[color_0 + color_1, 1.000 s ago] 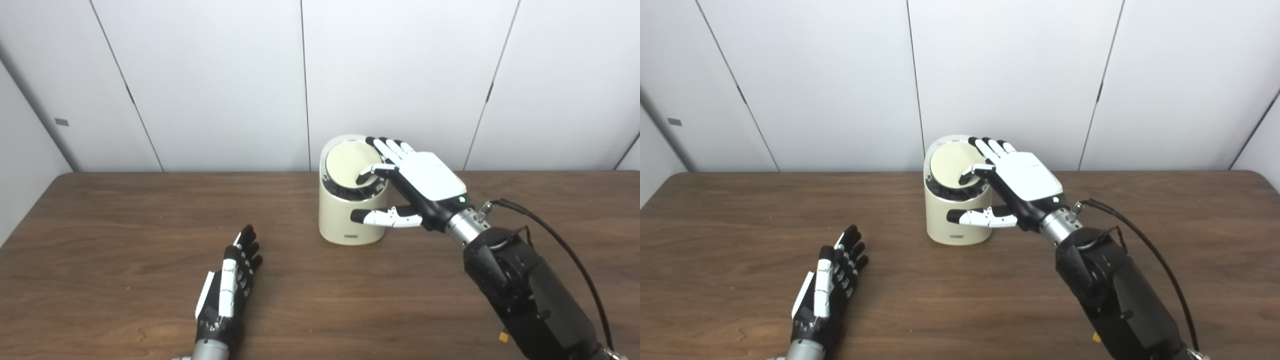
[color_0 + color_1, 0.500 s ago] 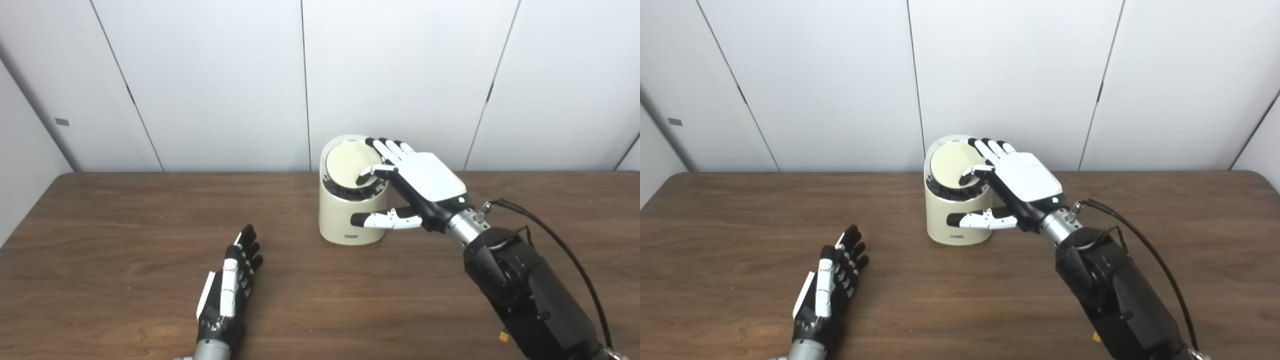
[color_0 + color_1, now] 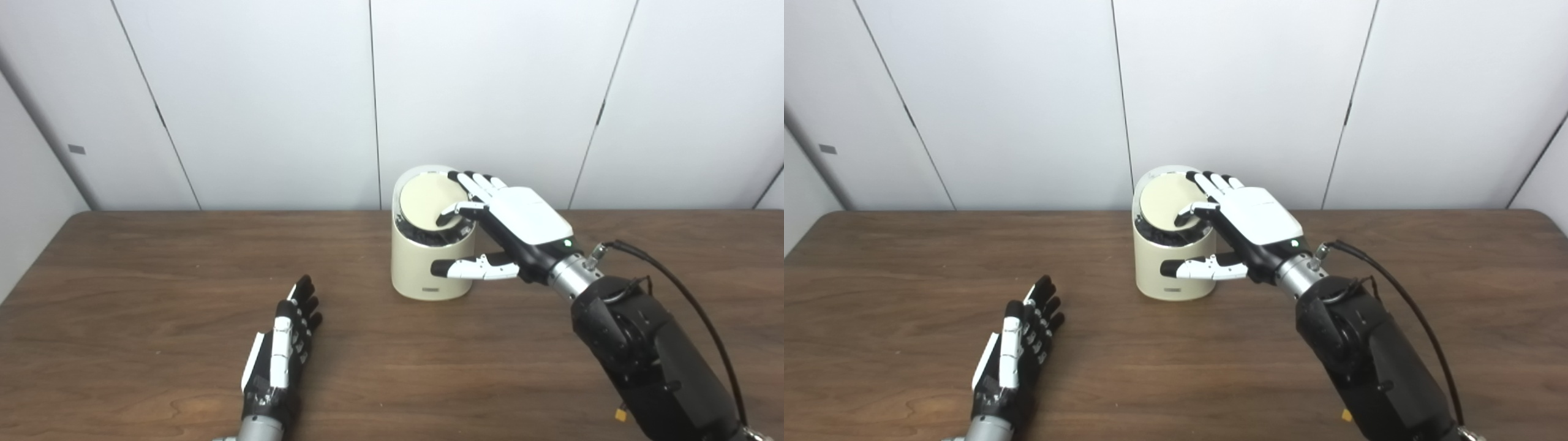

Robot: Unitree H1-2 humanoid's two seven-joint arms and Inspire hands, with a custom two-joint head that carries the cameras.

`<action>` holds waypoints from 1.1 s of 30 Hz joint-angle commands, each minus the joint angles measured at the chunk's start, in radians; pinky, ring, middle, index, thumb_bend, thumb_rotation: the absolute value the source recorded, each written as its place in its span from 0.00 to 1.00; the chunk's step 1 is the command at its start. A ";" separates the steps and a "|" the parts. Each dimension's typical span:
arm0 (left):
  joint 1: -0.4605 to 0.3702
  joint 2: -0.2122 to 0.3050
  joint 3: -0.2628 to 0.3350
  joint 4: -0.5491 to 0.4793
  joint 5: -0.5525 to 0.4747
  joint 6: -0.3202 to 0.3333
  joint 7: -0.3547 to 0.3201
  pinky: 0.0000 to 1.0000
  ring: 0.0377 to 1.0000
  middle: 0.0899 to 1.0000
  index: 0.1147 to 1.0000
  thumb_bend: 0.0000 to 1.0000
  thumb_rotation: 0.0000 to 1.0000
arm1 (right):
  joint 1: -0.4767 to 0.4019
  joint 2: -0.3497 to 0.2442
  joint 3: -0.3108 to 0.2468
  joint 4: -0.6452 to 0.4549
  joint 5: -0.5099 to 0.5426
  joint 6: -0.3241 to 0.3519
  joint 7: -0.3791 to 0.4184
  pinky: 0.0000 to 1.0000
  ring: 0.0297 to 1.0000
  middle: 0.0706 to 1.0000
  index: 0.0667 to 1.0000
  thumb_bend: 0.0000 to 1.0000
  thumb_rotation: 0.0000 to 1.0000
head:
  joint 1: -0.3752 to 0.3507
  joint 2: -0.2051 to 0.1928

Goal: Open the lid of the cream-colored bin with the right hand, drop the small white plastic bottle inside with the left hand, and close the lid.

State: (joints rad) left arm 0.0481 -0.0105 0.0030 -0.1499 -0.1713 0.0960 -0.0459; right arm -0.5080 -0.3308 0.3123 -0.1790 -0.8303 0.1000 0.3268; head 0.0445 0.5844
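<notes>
The cream-colored bin [image 3: 422, 263] stands at the back middle of the table. Its round lid [image 3: 425, 195] is tilted, showing a dark gap at the front of the opening. My right hand [image 3: 511, 226] is open and lies over the bin's right side, one fingertip pressing on the lid, the thumb stretched along the bin's front wall. My left hand [image 3: 278, 358] is held open above the table at the front left, holding nothing. No small white bottle shows in either view.
The brown wooden table [image 3: 153, 275] reaches to white wall panels behind the bin. A black cable [image 3: 692, 306] loops off my right forearm over the right part of the table.
My right arm has shifted very slightly to the right; the hand stays on the lid. The left hand has not moved.
</notes>
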 commanded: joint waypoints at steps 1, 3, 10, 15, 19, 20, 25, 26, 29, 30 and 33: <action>0.010 0.003 -0.013 0.013 0.012 0.046 -0.005 1.00 1.00 1.00 1.00 0.67 0.99 | -0.041 0.012 -0.032 -0.066 0.014 0.023 0.000 1.00 1.00 1.00 0.72 0.61 1.00 | 0.001 0.001; 0.010 0.005 -0.015 0.011 0.015 0.053 -0.003 1.00 1.00 1.00 1.00 0.68 0.99 | -0.042 0.018 -0.049 -0.098 0.018 0.044 0.006 1.00 1.00 1.00 0.75 0.62 1.00 | 0.000 0.001; 0.008 0.013 -0.014 0.013 0.009 0.060 -0.005 1.00 1.00 1.00 1.00 0.67 1.00 | -0.025 0.023 -0.118 -0.189 0.069 0.102 0.029 1.00 1.00 1.00 0.79 0.59 1.00 | -0.006 -0.002; 0.007 0.021 -0.011 0.016 0.006 0.049 -0.010 1.00 1.00 1.00 1.00 0.65 1.00 | 0.048 0.006 -0.163 -0.242 0.099 0.134 0.040 1.00 1.00 1.00 0.81 0.56 1.00 | -0.010 -0.005; 0.008 0.030 -0.006 0.010 0.012 0.029 -0.009 1.00 1.00 1.00 1.00 0.66 0.99 | 0.141 0.017 -0.214 -0.247 0.160 0.142 0.009 1.00 1.00 1.00 0.86 0.55 1.00 | -0.019 -0.008; 0.009 0.031 -0.004 0.007 0.013 0.023 -0.008 1.00 1.00 1.00 1.00 0.66 0.99 | 0.166 0.022 -0.229 -0.247 0.182 0.141 -0.001 1.00 1.00 1.00 0.87 0.55 1.00 | -0.019 -0.008; 0.014 0.051 0.005 -0.017 0.027 0.002 -0.008 1.00 1.00 1.00 1.00 0.65 0.98 | 0.292 0.054 -0.313 -0.258 0.345 0.172 -0.008 1.00 1.00 1.00 0.95 0.56 1.00 | -0.029 -0.007; 0.018 0.060 0.003 -0.023 0.044 -0.002 -0.006 1.00 1.00 1.00 1.00 0.66 0.97 | 0.313 0.077 -0.353 -0.249 0.456 0.175 -0.001 1.00 1.00 1.00 0.96 0.56 1.00 | -0.029 -0.007; 0.037 0.092 0.002 -0.041 0.094 -0.035 -0.006 1.00 1.00 1.00 1.00 0.66 0.99 | 0.360 0.150 -0.447 -0.209 0.706 0.182 -0.004 1.00 1.00 1.00 0.99 0.63 1.00 | -0.030 -0.005; 0.046 0.102 0.004 -0.049 0.103 -0.051 -0.009 1.00 1.00 1.00 1.00 0.65 1.00 | 0.376 0.168 -0.466 -0.191 0.749 0.167 -0.012 1.00 1.00 1.00 0.99 0.68 1.00 | -0.031 -0.006; 0.070 0.130 0.009 -0.072 0.133 -0.086 -0.015 1.00 1.00 1.00 1.00 0.66 1.00 | 0.419 0.200 -0.508 -0.136 0.863 0.105 -0.020 1.00 1.00 1.00 1.00 0.74 1.00 | -0.030 -0.002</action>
State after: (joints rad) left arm 0.0959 0.0929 -0.0008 -0.1933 -0.0613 0.0317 -0.0577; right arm -0.0732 -0.1263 -0.1799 -0.3099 -0.0315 0.2666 0.3228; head 0.0138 0.5798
